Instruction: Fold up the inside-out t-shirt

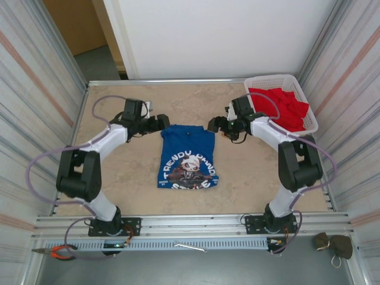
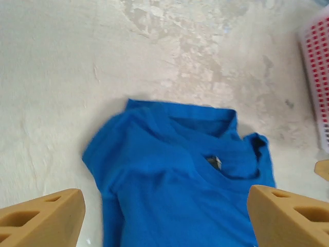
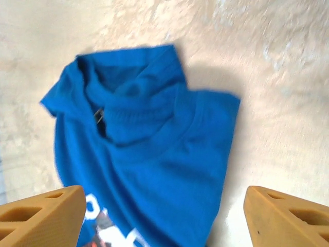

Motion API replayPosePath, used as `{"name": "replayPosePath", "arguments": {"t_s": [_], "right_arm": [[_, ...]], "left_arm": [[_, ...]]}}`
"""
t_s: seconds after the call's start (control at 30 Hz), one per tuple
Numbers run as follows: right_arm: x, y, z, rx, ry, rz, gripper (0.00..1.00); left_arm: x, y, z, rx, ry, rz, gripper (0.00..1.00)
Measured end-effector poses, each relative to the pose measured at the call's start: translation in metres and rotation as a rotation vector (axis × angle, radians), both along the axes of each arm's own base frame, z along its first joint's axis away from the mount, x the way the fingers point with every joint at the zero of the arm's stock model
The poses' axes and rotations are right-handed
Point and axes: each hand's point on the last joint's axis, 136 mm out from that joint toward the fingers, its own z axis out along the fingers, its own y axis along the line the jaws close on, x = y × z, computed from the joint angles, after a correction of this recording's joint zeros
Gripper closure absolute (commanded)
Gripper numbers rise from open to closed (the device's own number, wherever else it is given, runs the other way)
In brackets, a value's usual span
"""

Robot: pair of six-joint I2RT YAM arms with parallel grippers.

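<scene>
Mid-fold, by the look of it. Lying at the middle of the surface (image 1: 249, 178), already narrowed to a strip: the blue t-shirt (image 1: 188, 155). Printed graphic (image 1: 189, 170) face up toward the near edge; plain cloth and rumpled collar (image 2: 205, 123) toward the far edge. Flanking that far end, left gripper (image 1: 162, 123) and right gripper (image 1: 212, 125), both spread wide, holding nothing. Next, probably: pinching both far corners evenly and carrying them toward the near hem.

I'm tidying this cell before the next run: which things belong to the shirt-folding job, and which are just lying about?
For the job:
blue t-shirt
left claw and right claw, both open

Lying about:
white basket holding red garments
orange-handled pliers
thin bent metal tool
</scene>
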Motion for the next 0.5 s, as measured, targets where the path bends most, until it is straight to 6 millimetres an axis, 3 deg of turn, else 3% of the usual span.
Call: {"name": "replayPosePath", "arguments": {"t_s": [0.1,0.23,0.37,0.5], "right_arm": [[0.011,0.002,-0.026,-0.035,0.048,-0.008,0.19],[0.012,0.006,-0.052,-0.075,0.101,-0.001,0.18],[0.013,0.017,-0.059,-0.096,0.11,0.016,0.2],[0.017,0.04,-0.061,-0.099,0.086,0.052,0.25]], "left_arm": [[0.01,-0.003,-0.025,0.043,0.061,-0.032,0.15],[0.008,-0.004,-0.053,0.084,0.144,-0.064,0.14],[0.001,-0.007,-0.069,0.104,0.189,-0.087,0.14],[-0.005,-0.016,-0.076,0.097,0.212,-0.114,0.16]]}}
